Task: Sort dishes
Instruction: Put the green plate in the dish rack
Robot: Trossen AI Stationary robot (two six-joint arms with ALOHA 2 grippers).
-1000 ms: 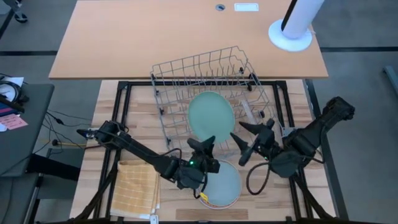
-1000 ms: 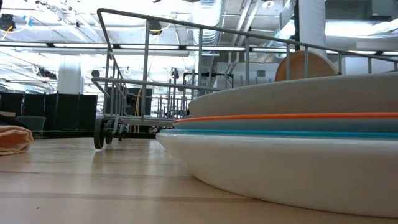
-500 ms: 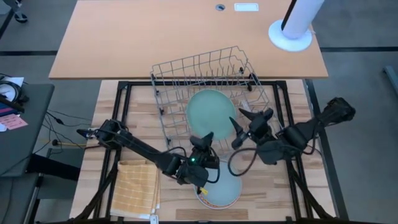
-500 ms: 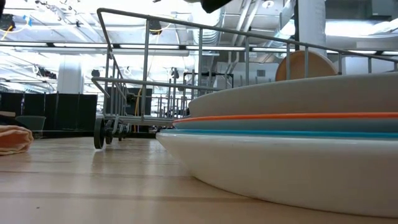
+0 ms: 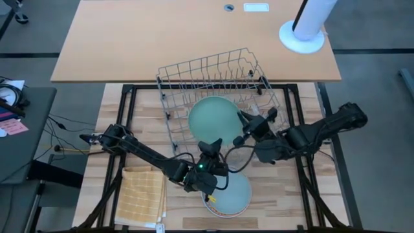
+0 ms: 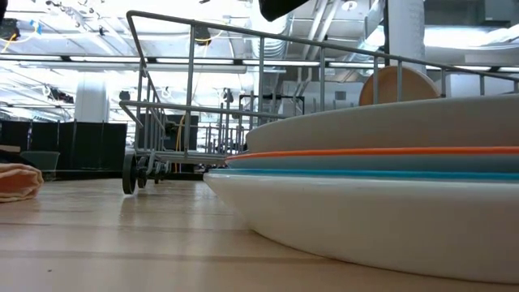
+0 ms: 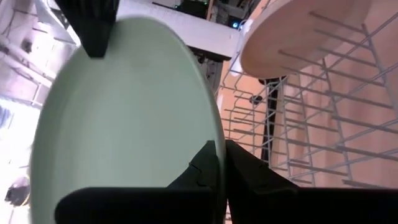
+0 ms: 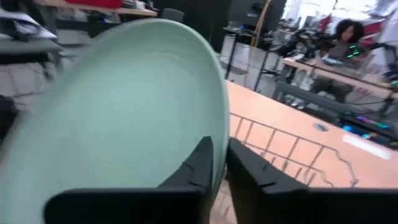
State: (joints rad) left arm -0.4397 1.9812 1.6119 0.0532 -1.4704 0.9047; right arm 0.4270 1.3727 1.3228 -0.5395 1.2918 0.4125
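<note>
Now both hands pinch the round pale green plate over the grey wire rack, the left hand at its near rim, the right hand at its right rim.

teal plate: tilted, over rack | stacked plates: table front

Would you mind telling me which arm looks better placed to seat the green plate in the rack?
Probably both together: the left gripper and the right gripper each pinch the rim of the pale green plate, held over the wire rack.
</note>
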